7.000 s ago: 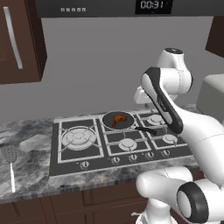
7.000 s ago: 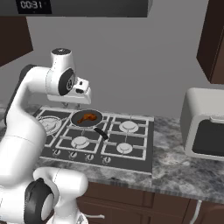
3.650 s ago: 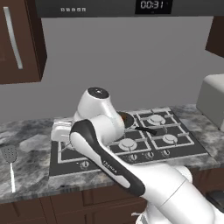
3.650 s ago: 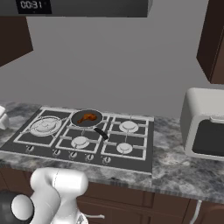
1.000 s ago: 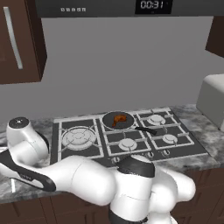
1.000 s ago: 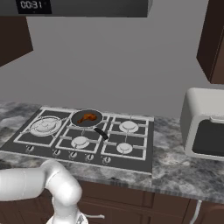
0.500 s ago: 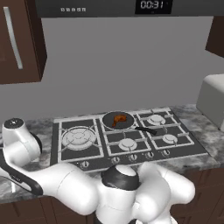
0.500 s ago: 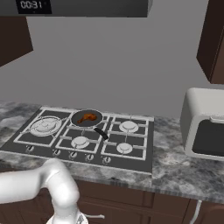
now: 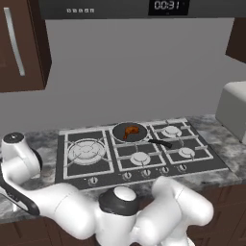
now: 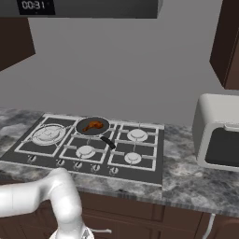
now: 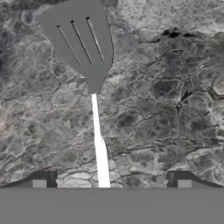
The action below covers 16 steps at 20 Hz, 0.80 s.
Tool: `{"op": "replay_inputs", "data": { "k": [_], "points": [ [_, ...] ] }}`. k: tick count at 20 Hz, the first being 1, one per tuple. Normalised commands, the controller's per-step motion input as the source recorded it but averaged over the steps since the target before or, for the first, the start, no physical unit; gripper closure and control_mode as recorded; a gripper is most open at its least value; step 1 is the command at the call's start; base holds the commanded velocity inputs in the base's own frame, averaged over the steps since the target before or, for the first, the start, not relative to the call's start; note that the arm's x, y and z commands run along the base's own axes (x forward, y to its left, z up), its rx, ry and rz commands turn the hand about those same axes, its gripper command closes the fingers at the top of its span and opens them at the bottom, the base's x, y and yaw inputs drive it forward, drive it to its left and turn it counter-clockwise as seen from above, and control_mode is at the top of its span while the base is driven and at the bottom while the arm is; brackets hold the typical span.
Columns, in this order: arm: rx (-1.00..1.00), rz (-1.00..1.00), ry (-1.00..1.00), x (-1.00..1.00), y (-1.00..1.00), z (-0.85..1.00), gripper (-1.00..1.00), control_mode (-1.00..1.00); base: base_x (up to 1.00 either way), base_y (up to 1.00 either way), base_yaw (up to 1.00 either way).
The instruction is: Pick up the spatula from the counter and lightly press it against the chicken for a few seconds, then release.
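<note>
Two finger tips of gripper spread wide, jaws released, nothing gripped; they straddle spatula handle, gap each side. Spatula flat on granite counter: slotted head at 12 o'clock, white handle running to 6. Left base view: arm bent low, swung to 8 o'clock, wrist over counter left of hob. Chicken in pan on rear burner, well apart from arm.

A glossy white arm of thick, rounded, tube-like links is seen. One joint is ringed in dark grey and topped by a pale domed cap, and a curved black band is picked out along another link. Two small dark finger tips are marked with pale grey squares.
</note>
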Motion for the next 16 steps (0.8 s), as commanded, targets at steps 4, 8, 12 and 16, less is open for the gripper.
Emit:
{"op": "replay_inputs", "data": {
  "k": [4,8,12,16],
  "points": [
    [0.0,0.01,0.0,0.1,0.28,-0.18,-1.0,-1.0,0.0,0.0,0.0],
    [-0.02,0.0,0.02,0.07,0.33,-0.08,-1.0,-1.0,0.0,0.0,0.0],
    [-0.03,0.0,0.05,0.1,0.16,-0.21,-1.0,-1.0,0.0,0.0,0.0],
    [-0.03,0.0,0.04,0.05,0.03,-0.2,-1.0,-1.0,0.0,0.0,0.0]
  ]
}}
